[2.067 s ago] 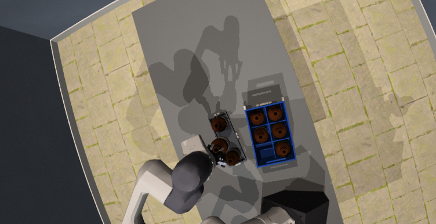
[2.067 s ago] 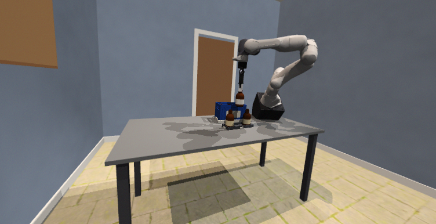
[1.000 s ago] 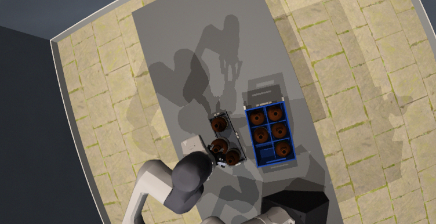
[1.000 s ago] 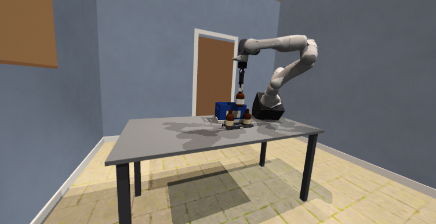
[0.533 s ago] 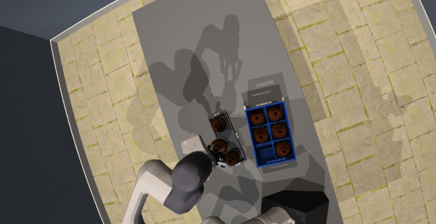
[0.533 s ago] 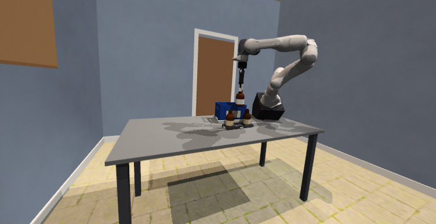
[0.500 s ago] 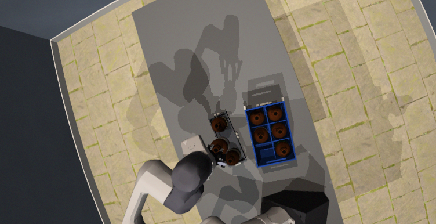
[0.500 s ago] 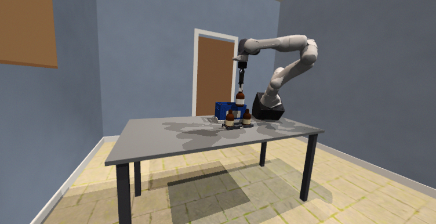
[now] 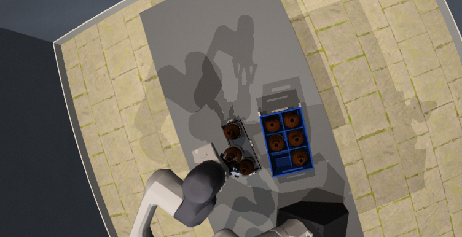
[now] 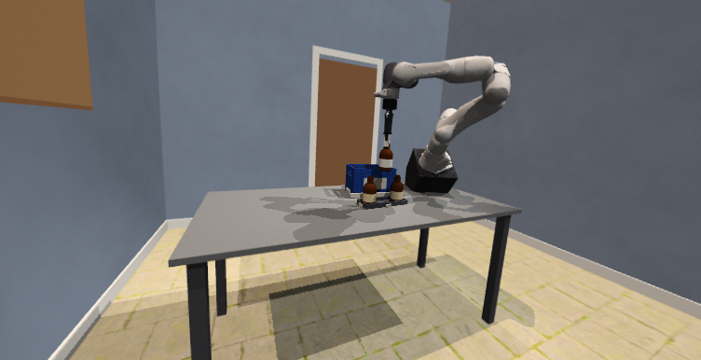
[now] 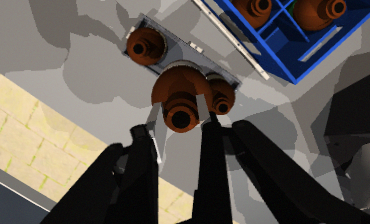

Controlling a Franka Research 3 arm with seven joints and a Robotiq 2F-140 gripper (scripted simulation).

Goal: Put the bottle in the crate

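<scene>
My gripper [image 11: 181,111] is shut on the neck of a brown bottle [image 11: 181,96] and holds it upright, well above the tray [image 10: 381,201]. The held bottle also shows in the side view [image 10: 385,158] and from above [image 9: 233,153]. Two more brown bottles stand in the dark tray [image 9: 241,144], one at its far end [image 9: 231,131] and one at its near end [image 9: 246,166]. The blue crate [image 9: 286,141] stands right of the tray and holds several bottles. Its empty slot [image 9: 282,162] is the near left one, also partly seen in the wrist view [image 11: 282,42].
The robot's black base [image 10: 431,177] stands on the table's near end, close to the crate. The table edge lies left of the tray [image 11: 47,95]. A door [image 10: 345,118] is behind the table.
</scene>
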